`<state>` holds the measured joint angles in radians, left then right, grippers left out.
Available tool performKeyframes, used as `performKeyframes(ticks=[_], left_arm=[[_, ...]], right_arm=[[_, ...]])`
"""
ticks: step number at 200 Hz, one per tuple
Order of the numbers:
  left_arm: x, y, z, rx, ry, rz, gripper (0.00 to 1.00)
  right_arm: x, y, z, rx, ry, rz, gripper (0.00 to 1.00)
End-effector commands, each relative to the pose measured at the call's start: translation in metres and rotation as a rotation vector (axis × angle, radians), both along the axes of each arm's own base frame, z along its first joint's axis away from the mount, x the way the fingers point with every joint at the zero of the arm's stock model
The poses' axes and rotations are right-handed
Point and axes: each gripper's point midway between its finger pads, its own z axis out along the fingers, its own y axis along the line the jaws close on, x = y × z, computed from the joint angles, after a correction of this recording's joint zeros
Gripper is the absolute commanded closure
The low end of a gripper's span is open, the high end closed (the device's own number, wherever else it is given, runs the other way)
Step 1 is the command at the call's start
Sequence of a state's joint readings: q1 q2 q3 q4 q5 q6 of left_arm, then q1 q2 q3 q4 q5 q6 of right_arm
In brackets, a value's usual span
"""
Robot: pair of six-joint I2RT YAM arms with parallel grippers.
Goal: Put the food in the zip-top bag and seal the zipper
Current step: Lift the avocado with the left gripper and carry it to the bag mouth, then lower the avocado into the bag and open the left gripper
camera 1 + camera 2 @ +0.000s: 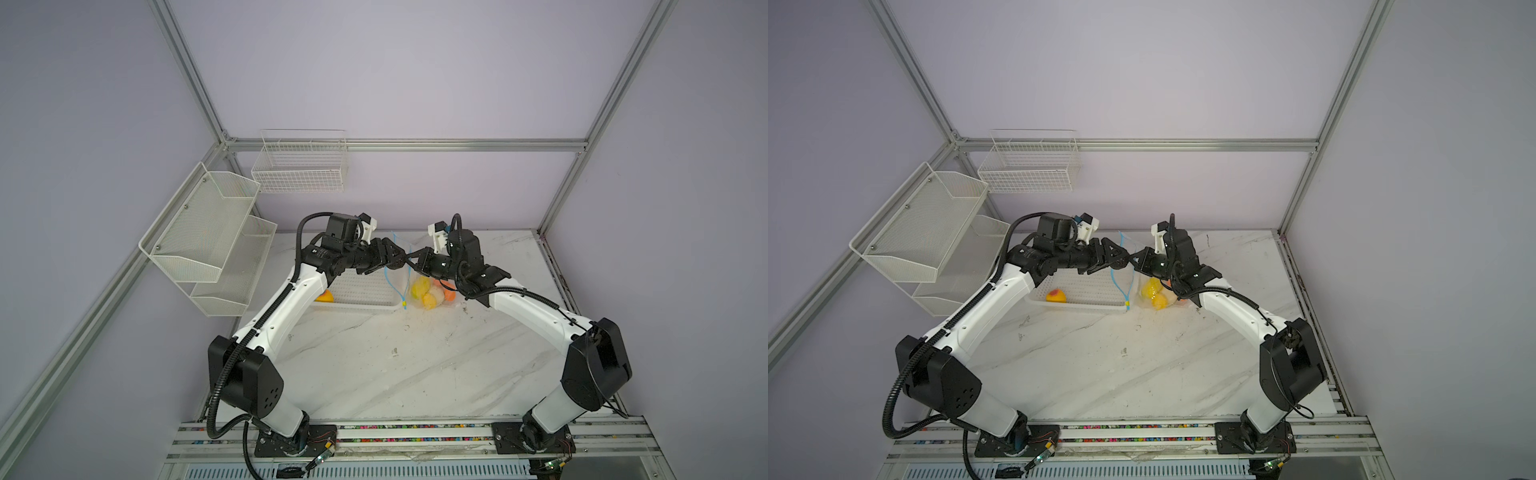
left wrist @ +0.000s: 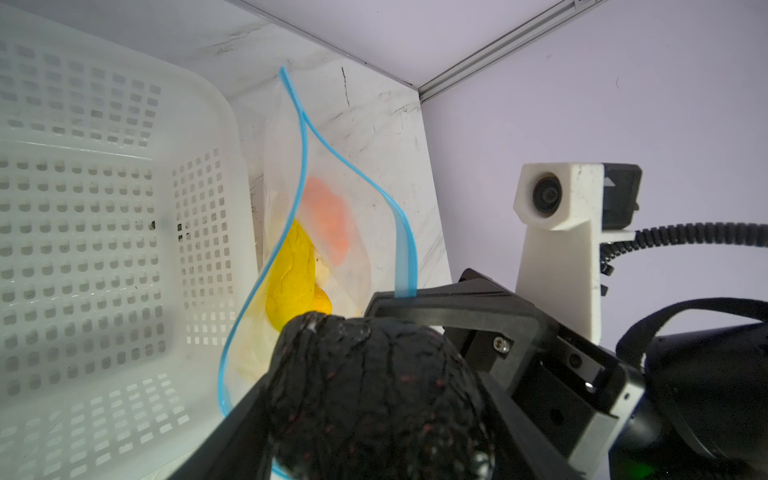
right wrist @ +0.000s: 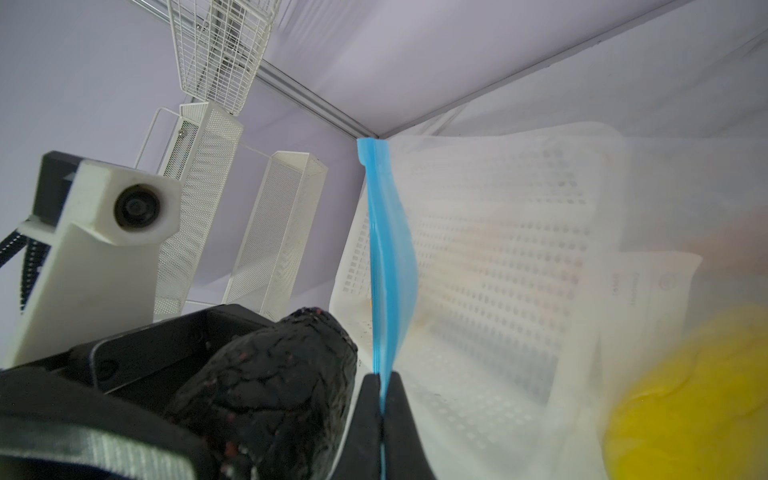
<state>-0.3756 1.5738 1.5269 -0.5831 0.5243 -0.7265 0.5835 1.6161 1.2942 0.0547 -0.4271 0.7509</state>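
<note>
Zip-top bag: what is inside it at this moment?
Through the clear zip-top bag show yellow pieces, a cream-white piece and orange food. The right arm covers part of the bag, so more may be hidden. The dark piece is at its mouth.

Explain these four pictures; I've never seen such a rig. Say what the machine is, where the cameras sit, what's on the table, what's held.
These are two robot arms, a left arm and a right arm, mounted at a marble table, each ending in a pincer. Two pictures look down from overhead, nearly alike; the other two come from a camera on each wrist. On the table are a white perforated basket with one orange-yellow toy fruit in it and a clear zip-top bag holding yellow and orange toy food. The right pincer is shut on the bag's blue zipper, holding the mouth open. The left pincer grips a dark toy fruit at that mouth.
</note>
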Motion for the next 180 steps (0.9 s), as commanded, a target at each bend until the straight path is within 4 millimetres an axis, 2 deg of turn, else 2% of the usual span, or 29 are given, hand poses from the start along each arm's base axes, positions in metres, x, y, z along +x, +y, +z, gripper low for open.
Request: performKeyframes(ticks=[1, 180], left_arm=[[-0.002, -0.003, -0.005, -0.017, 0.0, -0.009, 0.33], [0.003, 0.002, -0.031, 0.037, 0.026, 0.007, 0.33]], right_arm=[[0.0, 0.002, 0.02, 0.026, -0.033, 0.001, 1.0], [-0.001, 0.0, 0.021, 0.026, -0.033, -0.003, 1.0]])
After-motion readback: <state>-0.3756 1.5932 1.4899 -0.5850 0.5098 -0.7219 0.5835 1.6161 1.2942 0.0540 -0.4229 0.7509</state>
